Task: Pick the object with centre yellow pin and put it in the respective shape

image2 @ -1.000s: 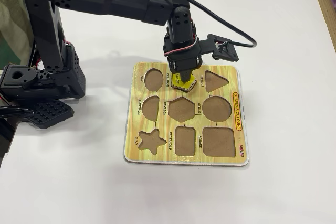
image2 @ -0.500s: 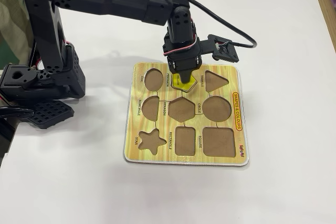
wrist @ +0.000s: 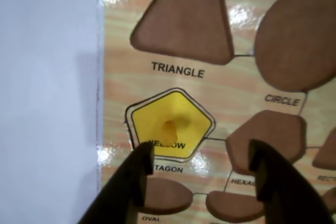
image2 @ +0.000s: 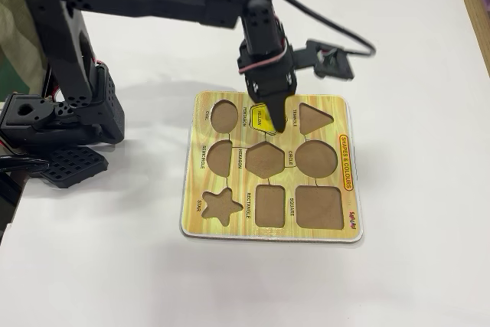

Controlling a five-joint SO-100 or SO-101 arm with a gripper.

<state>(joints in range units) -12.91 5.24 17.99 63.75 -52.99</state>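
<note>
The object with centre yellow pin (wrist: 181, 137) is a flat yellow pentagon that lies level inside the pentagon recess of the wooden shape board (wrist: 118, 51). Its small peg (wrist: 169, 127) stands at its middle. In the wrist view my gripper (wrist: 200, 150) is open just above the board, its two dark fingers on either side of the piece's lower edge and nothing between them. In the fixed view the gripper (image2: 274, 122) hangs over the yellow piece (image2: 259, 118) at the board's (image2: 348, 216) far edge and hides part of it.
The board's other recesses are brown and bare: triangle (image2: 313, 118), circle (image2: 316, 159), hexagon (image2: 265, 161), oval (image2: 223, 116), star (image2: 220, 206), square (image2: 318, 207). The arm's black base (image2: 61, 112) stands to the left. A cable (image2: 344, 36) loops behind the gripper.
The gripper has let go of the yellow piece, opened and lifted a little with its wrist turned. The piece stays in the pentagon recess.
</note>
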